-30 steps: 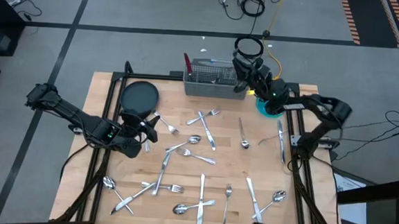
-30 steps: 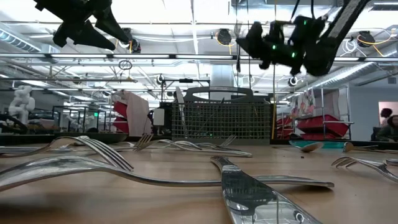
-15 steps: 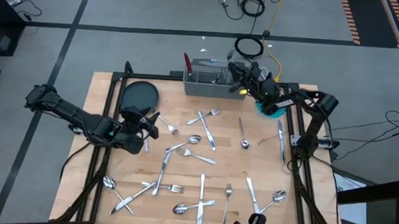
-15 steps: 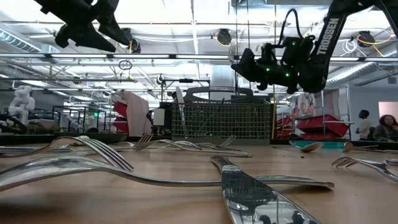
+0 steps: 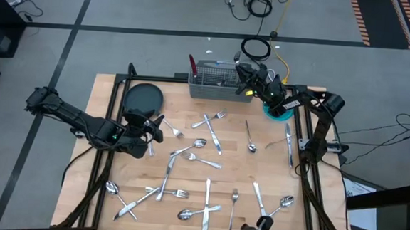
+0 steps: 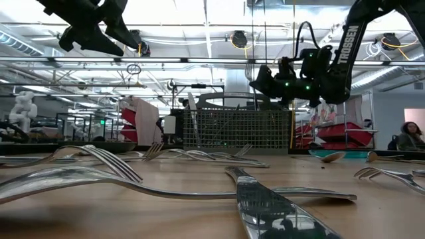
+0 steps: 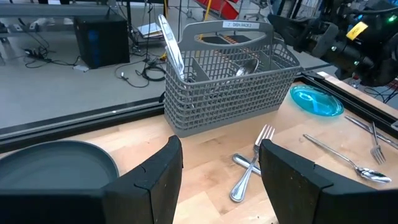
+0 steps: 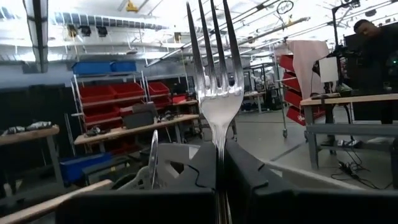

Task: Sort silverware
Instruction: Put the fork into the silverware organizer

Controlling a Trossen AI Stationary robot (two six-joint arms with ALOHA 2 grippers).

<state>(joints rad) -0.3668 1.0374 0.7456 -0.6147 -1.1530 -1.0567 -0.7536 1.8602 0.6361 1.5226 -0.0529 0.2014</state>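
Note:
My right gripper (image 5: pixel 242 69) hangs over the right end of the grey wire-mesh caddy (image 5: pixel 218 80) at the table's far edge, shut on a silver fork (image 8: pixel 214 81) whose tines point up. In the low view that gripper (image 6: pixel 260 78) is just above the caddy's rim (image 6: pixel 239 109). My left gripper (image 5: pixel 151 129) hovers open over the table's left part, near the dark round plate (image 5: pixel 144 97), touching nothing. Several forks, spoons and knives lie flat across the wooden table (image 5: pixel 188 157). A crossed fork and knife (image 7: pixel 252 162) lie ahead of the left fingers. My right gripper pinches the fork's neck, just below the tines (image 8: pixel 219 146), between its two fingers (image 8: pixel 186 165). The fork stands upright out of the fingertips, tines up, lifted clear of the table, its handle lowered into the caddy. The handle is hidden behind the fingers.
A blue dish (image 5: pixel 276 111) sits on the table right of the caddy. A spoon (image 7: pixel 245 65) and a knife (image 7: pixel 171 46) stand in the caddy's compartments. Black frame rails run along the table's left and right sides. A person sits in the room beyond (image 6: pixel 412 136).
My right gripper has sunk with the fork toward the caddy's right end and shifted a little toward the far left, tipping somewhat as it went. It has stayed shut on the fork.

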